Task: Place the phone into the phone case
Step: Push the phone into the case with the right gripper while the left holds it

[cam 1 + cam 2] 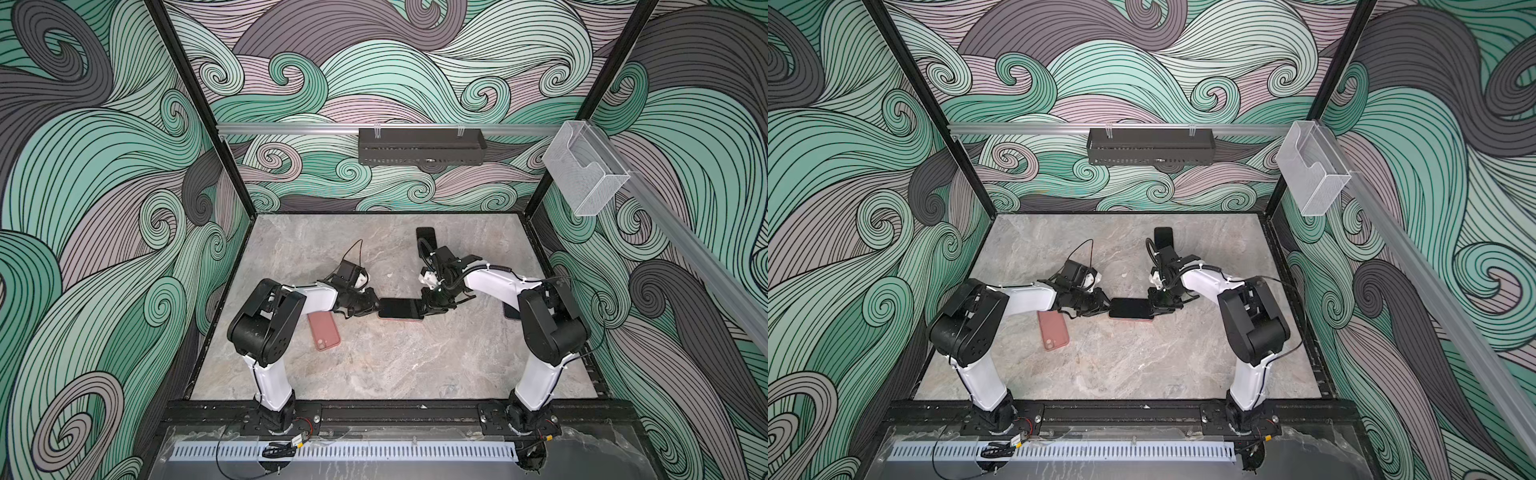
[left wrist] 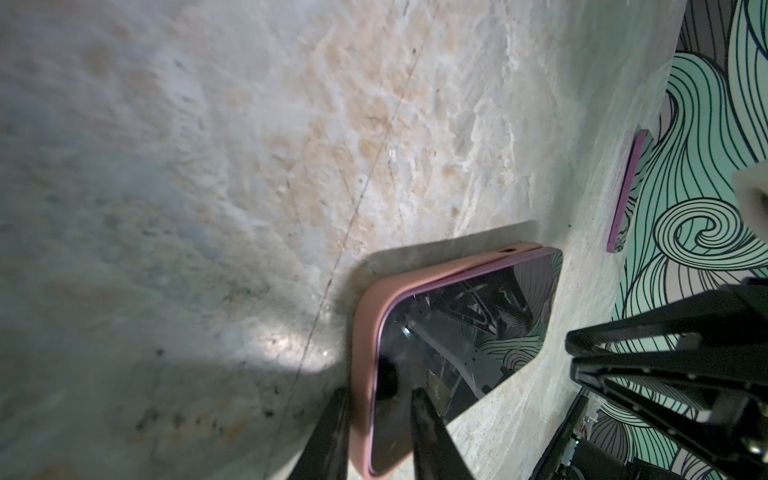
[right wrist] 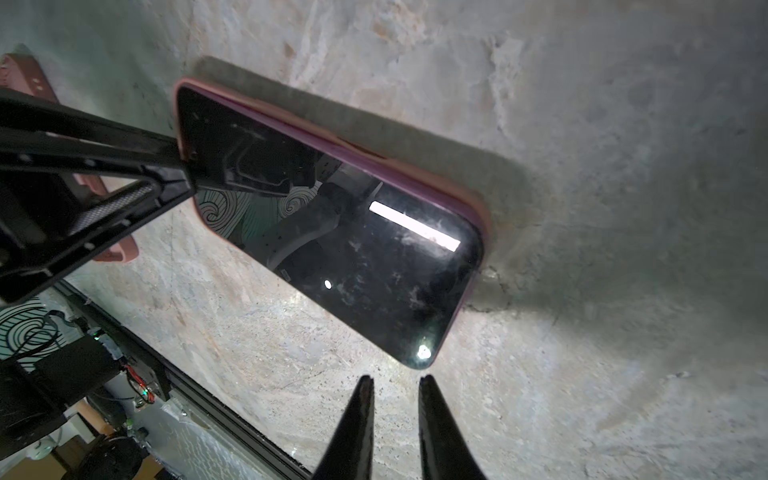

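A phone (image 1: 400, 308) with a dark screen and purple rim sits in a pink phone case (image 2: 365, 332) near the table's middle, in both top views. It is tilted a little off the table and casts a shadow. My left gripper (image 2: 376, 399) is shut on its left end, one finger behind the case and the other on the screen (image 2: 457, 328). My right gripper (image 3: 395, 380) hovers just off the phone's (image 3: 332, 232) right corner. A narrow gap shows between its fingers, with nothing in it.
A second pink case (image 1: 324, 331) lies face down beside my left arm. A black phone-shaped thing (image 1: 426, 235) lies at the back behind my right wrist. A purple-edged slab (image 2: 627, 195) lies near the right wall. A black tray (image 1: 419, 145) hangs on the back wall.
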